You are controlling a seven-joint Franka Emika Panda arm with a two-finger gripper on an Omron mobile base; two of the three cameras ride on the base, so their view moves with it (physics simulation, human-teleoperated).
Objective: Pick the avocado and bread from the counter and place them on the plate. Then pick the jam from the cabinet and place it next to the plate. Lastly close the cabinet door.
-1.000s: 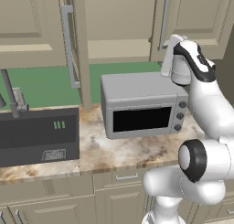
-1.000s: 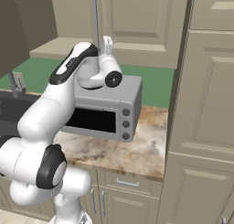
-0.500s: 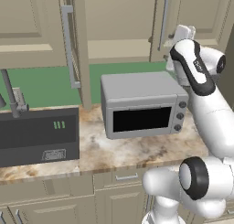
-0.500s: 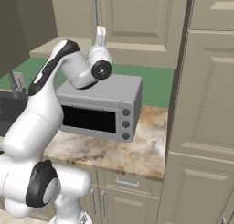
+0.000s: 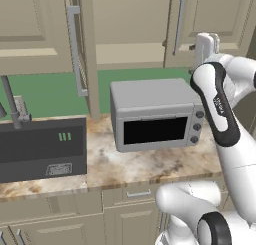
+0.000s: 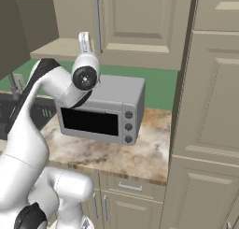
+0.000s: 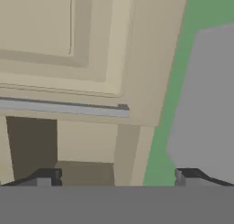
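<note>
On marbled counter [image 5: 150,164]: grey microwave [image 5: 155,114], sink [image 5: 42,146] beside; gripper [image 7: 116,177] spread, empty.

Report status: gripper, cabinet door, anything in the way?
Gripper open, empty, raised above the microwave. Cabinet door open, swung out edge-on, handle free. Nothing between them.

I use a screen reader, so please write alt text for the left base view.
The white arm's raised pincer sits before closed upper cabinets, above a grey microwave on the marbled counter. To the left, an open cabinet door juts edge-on above a dark sink.
</note>
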